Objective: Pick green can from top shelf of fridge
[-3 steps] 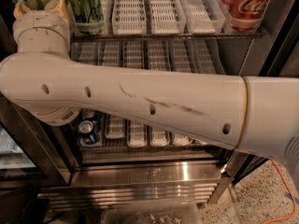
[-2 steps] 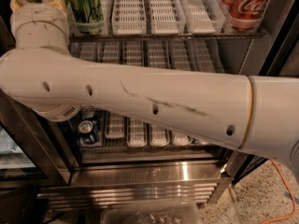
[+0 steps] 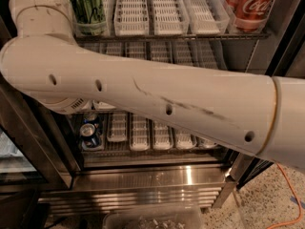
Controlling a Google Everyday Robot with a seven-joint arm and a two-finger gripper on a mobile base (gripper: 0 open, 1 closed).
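Well, in the camera view the arm (image 3: 167, 104) takes up most of the scene: a thick white tube running from the right edge across to an elbow at the left, then turning up into a shorter segment (image 3: 40, 13) that leaves through the top edge. The hand lies past that edge, up at the left, out of view (so I cannot tell whether it is apart, together or clamped on anything).

The green can (image 3: 87, 6) stands upright at the left end of the top shelf (image 3: 167, 35) of the fridge (image 3: 281, 37), just to the right of the upright segment, which covers the shelf space to the can's left. The can's lid is cut off by the top edge. To its right run several white trays (image 3: 131, 8), and at the far right of the same shelf stand red cans (image 3: 250, 6).

The long tube hides most of the middle rack. Below it, on a lower rack, a blue can (image 3: 89, 133) sits at the left beside more white trays (image 3: 139, 136). Under that comes the steel base (image 3: 152, 180), then a clear bin (image 3: 152, 218) at the bottom edge. An orange cable (image 3: 291, 194) trails over the speckled floor (image 3: 262, 206) at the lower right.
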